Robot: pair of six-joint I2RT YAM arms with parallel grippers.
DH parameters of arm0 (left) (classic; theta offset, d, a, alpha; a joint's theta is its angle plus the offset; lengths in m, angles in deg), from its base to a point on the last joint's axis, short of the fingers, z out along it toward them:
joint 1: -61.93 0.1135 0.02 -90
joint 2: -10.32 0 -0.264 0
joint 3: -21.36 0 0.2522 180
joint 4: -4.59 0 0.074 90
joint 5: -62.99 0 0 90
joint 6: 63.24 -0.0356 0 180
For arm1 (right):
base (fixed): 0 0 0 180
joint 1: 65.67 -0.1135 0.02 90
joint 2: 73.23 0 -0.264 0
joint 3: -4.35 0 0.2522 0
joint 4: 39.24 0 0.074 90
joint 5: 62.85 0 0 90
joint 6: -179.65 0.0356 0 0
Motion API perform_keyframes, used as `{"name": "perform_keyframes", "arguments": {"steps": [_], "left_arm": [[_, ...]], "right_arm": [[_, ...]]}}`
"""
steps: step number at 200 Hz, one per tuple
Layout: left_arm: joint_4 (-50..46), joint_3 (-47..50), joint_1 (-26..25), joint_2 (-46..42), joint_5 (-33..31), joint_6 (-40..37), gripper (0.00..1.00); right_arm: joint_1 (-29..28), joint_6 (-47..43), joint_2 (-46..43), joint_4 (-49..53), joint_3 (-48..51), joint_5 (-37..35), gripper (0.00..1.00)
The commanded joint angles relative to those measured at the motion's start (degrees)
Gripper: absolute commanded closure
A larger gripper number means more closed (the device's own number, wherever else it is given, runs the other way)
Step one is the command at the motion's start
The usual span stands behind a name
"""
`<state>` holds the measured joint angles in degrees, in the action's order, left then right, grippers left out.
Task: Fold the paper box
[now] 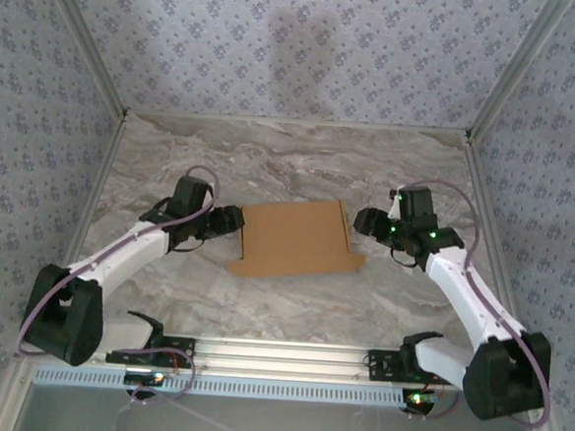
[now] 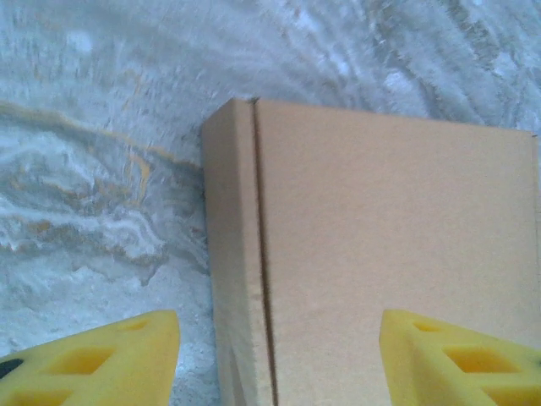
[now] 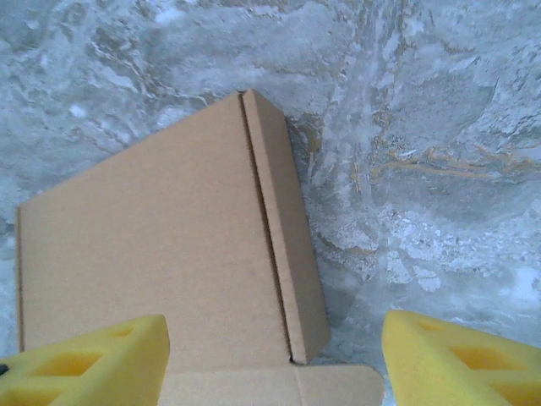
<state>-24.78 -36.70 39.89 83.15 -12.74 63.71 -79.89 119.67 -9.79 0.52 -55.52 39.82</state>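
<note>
Both tools are open and hold nothing: the left tool (image 2: 279, 331) shows its yellow fingers (image 2: 101, 359) spread wide, and the right tool (image 3: 275, 334) has its fingers (image 3: 461, 359) equally far apart. The paper box (image 1: 296, 238) lies low on the marble counter (image 1: 272, 160), about midway between the two arms. The left tool is just beside its left edge and the right tool just beside its right edge. In the left wrist view a narrow side strip (image 2: 232, 254) runs along the box's edge, set off from the broad top panel by a sharp crease. The right wrist view shows a matching strip (image 3: 287, 245) on the other side, and a loose front flap (image 3: 279, 385) juts out at the bottom of that picture. The box looks mostly closed, so the step in hand is probably dealing with these side strips and the front flap, though whether they are tucked in cannot be told from here. To do it well, each tool should come in square to its strip and meet it close to the crease, where thin cardboard bends cleanly instead of buckling. The arms should work together from opposite sides so their pushes cancel and the light box does not skate across the smooth counter. Closing gently matters, because a hard pinch could dent the panel or drag the lid askew.
</note>
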Motion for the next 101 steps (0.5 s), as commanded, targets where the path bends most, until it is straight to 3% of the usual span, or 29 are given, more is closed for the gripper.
{"name": "perform_keyframes", "arguments": {"steps": [1,20,47,70,101], "left_arm": [[-8.07,-7.19,-0.58,1.23,-2.02,-9.39,0.37],[-12.68,-14.88,-1.39,6.42,-3.06,-15.80,0.37],[-15.57,-26.02,-2.37,16.87,-4.42,-19.79,0.38],[-15.22,-34.03,-2.93,26.21,-1.56,-19.64,0.43],[-22.40,-43.87,-7.47,36.22,2.25,-23.28,0.48]], "right_arm": [[-1.39,0.59,-3.56,6.08,1.67,0.01,0.32],[-3.99,6.88,-7.83,4.40,5.86,3.25,0.34],[-10.38,16.35,-14.63,1.59,10.93,2.17,0.38],[-15.08,21.63,-17.59,-0.84,13.80,0.94,0.42],[-16.02,26.38,-17.65,-1.42,16.89,2.18,0.43]]}}
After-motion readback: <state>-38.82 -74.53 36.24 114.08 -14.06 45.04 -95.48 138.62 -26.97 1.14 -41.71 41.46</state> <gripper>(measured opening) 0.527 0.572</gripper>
